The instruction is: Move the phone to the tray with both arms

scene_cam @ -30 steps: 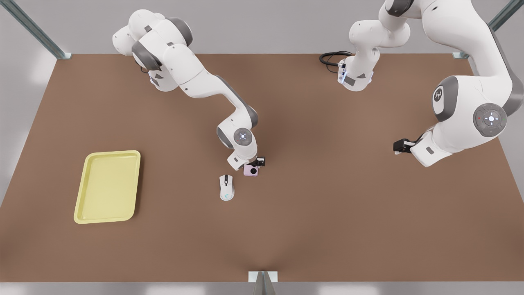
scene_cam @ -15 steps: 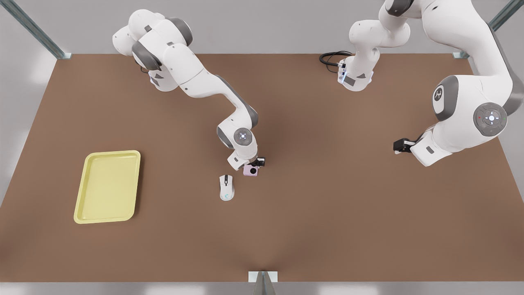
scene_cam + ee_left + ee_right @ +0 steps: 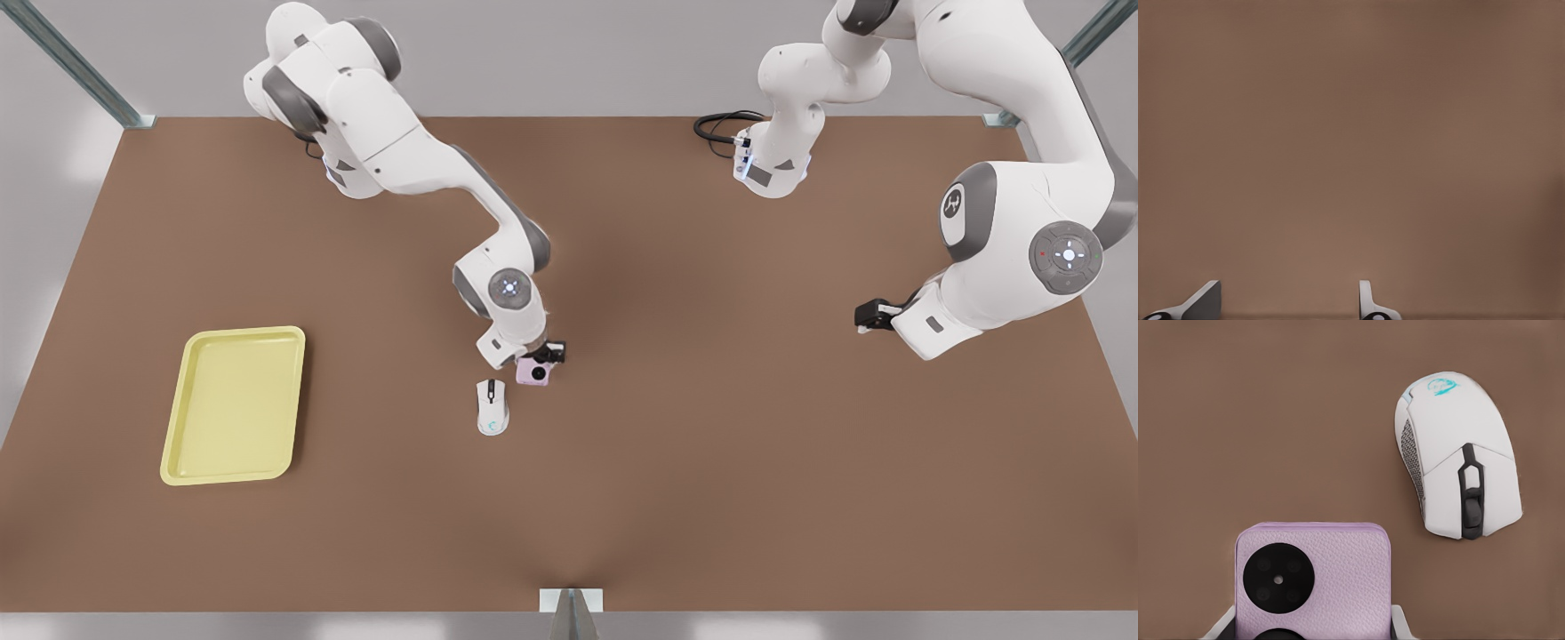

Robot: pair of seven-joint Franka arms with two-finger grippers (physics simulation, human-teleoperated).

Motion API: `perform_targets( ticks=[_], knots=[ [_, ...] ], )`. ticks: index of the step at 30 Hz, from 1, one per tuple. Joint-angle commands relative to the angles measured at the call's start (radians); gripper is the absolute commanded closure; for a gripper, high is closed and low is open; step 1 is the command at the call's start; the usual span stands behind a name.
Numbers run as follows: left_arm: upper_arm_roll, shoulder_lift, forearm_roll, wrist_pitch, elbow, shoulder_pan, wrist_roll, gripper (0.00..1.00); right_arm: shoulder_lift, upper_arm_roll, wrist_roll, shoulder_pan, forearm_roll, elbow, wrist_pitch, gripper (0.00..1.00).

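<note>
Here the right gripper [image 3: 539, 357] clamps the phone [image 3: 532, 372] just beside the mouse [image 3: 492, 406], ready for carrying to the tray [image 3: 233, 405]. The left gripper [image 3: 867, 318] waits well apart, fingers [image 3: 1203, 301] spread.

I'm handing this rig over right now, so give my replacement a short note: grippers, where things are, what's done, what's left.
Right gripper: shut on the phone at mid-table; its fingers flank the phone's sides.
Left gripper: open, holding nothing, waiting over bare table at the front view's right.
White mouse: beside the phone, apart from it.
Tray: at the front view's left, nothing in it.
Done: phone gripped.
Left: carry it to the tray and release.
</note>
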State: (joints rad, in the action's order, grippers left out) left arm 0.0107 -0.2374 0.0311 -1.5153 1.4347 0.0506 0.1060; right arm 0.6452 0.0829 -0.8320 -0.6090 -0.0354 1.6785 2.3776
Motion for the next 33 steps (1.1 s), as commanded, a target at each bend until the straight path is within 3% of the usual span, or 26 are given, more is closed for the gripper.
perform_targets(
  ticks=[1, 7, 17, 21, 25, 26, 27, 33],
  knots=[
    [0.000, 0.001, 0.000, 0.003, 0.000, 0.000, 0.001, 0.00, -0.050, -0.003, 0.171, 0.043, -0.003, 0.046, -0.070, 0.23],
    [0.000, 0.001, -0.008, 0.003, 0.000, 0.001, 0.001, 0.00, -0.180, 0.003, 0.521, 0.288, -0.001, 0.239, -0.061, 0.23],
    [0.000, -0.002, -0.008, 0.003, 0.000, 0.002, 0.000, 0.00, -0.260, -0.005, 1.169, 0.713, -0.003, 0.345, -0.066, 0.23],
    [0.000, -0.003, -0.010, 0.000, 0.000, 0.002, -0.002, 0.00, -0.263, -0.087, 1.387, 0.755, -0.001, 0.342, -0.067, 0.23],
    [0.000, -0.005, -0.010, -0.002, 0.000, 0.002, -0.003, 0.00, -0.263, -0.097, 1.416, 0.773, -0.001, 0.343, -0.067, 0.23],
    [0.000, -0.003, -0.010, -0.002, 0.001, 0.002, -0.003, 0.00, -0.263, -0.097, 1.416, 0.773, -0.001, 0.343, -0.067, 0.04],
    [0.000, -0.003, -0.010, -0.002, 0.000, 0.002, -0.003, 0.00, -0.262, -0.097, 1.415, 0.773, -0.001, 0.340, -0.064, 0.00],
    [0.000, -0.003, -0.010, 0.000, 0.000, 0.003, -0.014, 0.00, -0.305, -0.097, 1.410, 0.773, -0.001, 0.323, -0.077, 0.00]
  ],
)
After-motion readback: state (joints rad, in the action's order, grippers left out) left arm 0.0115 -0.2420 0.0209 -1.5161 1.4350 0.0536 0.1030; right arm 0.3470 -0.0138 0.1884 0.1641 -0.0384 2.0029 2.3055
